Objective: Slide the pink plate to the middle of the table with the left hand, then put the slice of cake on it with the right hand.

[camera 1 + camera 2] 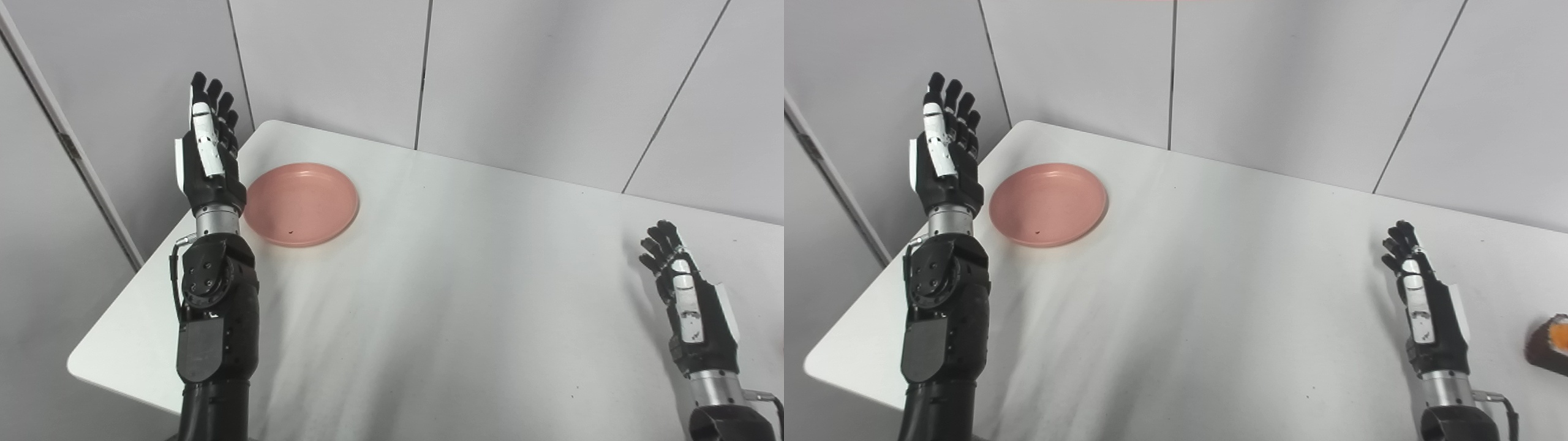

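The pink plate lies flat and empty near the table's far left corner. My left hand is raised just left of the plate, fingers straight up and spread, open, holding nothing and apart from the rim. My right hand hovers over the right side of the table, fingers slightly curled, open and empty. The slice of cake, dark brown with an orange top, sits at the far right edge of the right eye view, to the right of that hand; it is cut off by the frame.
The white table has rounded corners; its left edge runs close beside my left forearm. Grey wall panels stand right behind the table's far edge.
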Available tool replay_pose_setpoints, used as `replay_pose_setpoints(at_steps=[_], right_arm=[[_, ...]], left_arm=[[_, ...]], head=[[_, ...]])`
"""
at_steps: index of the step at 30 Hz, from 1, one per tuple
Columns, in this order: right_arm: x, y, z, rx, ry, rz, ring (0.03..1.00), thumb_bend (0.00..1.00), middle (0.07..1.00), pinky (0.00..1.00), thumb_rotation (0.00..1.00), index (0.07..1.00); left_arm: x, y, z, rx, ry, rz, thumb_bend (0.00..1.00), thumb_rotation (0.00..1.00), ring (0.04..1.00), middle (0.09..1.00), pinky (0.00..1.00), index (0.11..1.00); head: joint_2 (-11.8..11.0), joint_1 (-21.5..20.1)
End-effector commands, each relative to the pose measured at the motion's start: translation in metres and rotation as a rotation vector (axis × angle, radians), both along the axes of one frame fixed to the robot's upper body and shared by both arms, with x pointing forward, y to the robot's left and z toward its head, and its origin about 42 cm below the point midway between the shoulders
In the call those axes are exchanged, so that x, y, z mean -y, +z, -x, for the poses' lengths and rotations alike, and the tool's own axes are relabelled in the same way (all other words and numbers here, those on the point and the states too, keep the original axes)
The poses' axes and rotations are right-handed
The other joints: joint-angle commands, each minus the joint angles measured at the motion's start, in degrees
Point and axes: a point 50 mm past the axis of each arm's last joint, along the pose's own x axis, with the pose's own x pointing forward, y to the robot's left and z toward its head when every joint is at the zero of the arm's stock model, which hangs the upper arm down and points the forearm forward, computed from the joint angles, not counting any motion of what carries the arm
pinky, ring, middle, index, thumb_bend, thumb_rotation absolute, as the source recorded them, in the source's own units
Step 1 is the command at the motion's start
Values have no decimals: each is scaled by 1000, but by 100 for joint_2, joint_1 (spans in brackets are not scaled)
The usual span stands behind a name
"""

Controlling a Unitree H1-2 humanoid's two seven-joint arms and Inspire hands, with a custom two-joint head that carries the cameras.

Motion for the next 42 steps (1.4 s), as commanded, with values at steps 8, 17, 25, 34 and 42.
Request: replay_pose_setpoints(at_steps=[8, 17, 25, 34, 42], right_arm=[[13, -52, 38, -153, -41, -10, 931, 343, 943, 923, 1000, 944], [12, -51, 38, -142, -47, -4, 921, 341, 937, 912, 1000, 940], [12, -49, 38, -144, -43, -11, 927, 347, 942, 922, 1000, 947], [11, -49, 39, -136, -40, -6, 923, 349, 939, 916, 1000, 947], [10, -48, 39, -136, -41, -4, 925, 349, 942, 917, 1000, 948]], left_arm=[[-24, 16, -6, 61, 56, -1, 427, 1000, 982, 984, 1000, 963], [-40, 3, -7, 17, 84, -7, 424, 1000, 980, 983, 1000, 972], [-53, -14, -10, -24, 100, 3, 437, 1000, 972, 973, 1000, 961], [-58, -25, -14, -61, 86, 40, 436, 1000, 985, 979, 1000, 969], [-63, -40, -18, -105, 103, 29, 413, 1000, 962, 960, 964, 956]], head=[[29, 9], [55, 17], [79, 39], [109, 27], [121, 26]])
